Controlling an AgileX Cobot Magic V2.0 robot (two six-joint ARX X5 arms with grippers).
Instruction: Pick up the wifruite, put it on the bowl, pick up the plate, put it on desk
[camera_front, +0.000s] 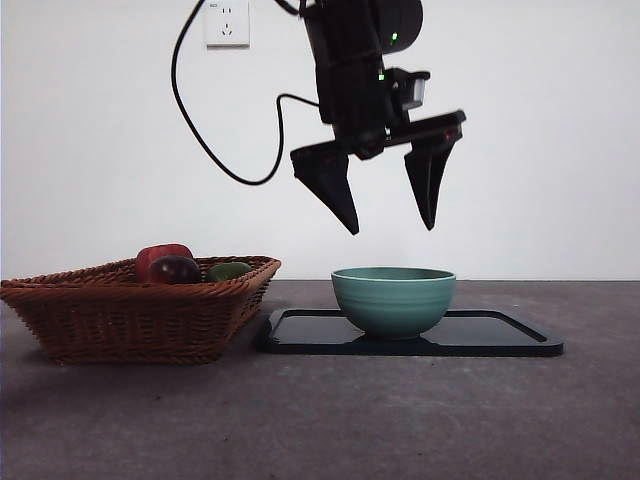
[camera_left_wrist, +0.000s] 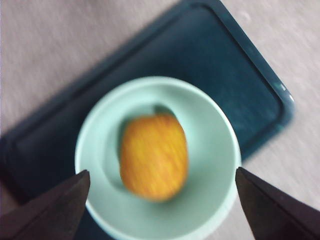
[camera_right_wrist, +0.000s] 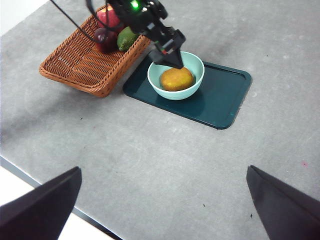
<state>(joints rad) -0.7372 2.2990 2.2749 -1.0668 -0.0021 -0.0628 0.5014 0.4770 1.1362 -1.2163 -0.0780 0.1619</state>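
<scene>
The wifruite (camera_left_wrist: 153, 156), dull orange, lies inside the teal-green bowl (camera_left_wrist: 212, 165) and is also seen from the right wrist view (camera_right_wrist: 176, 79). The bowl (camera_front: 393, 300) stands on the plate (camera_front: 500, 335), a dark teal rectangular tray on the desk (camera_right_wrist: 150, 150). In the front view the bowl's wall hides the fruit. My left gripper (camera_front: 392, 228) hangs open straight above the bowl, apart from it, with nothing between its jaws. High over the desk's near side, my right gripper (camera_right_wrist: 163, 168) is open and holds nothing.
A wicker basket (camera_front: 130, 310) sits just left of the plate, holding a red apple (camera_front: 160, 255), a dark purple fruit (camera_front: 174, 269) and a green fruit (camera_front: 229, 270). The desk's near edge (camera_right_wrist: 45, 187) shows in the right wrist view.
</scene>
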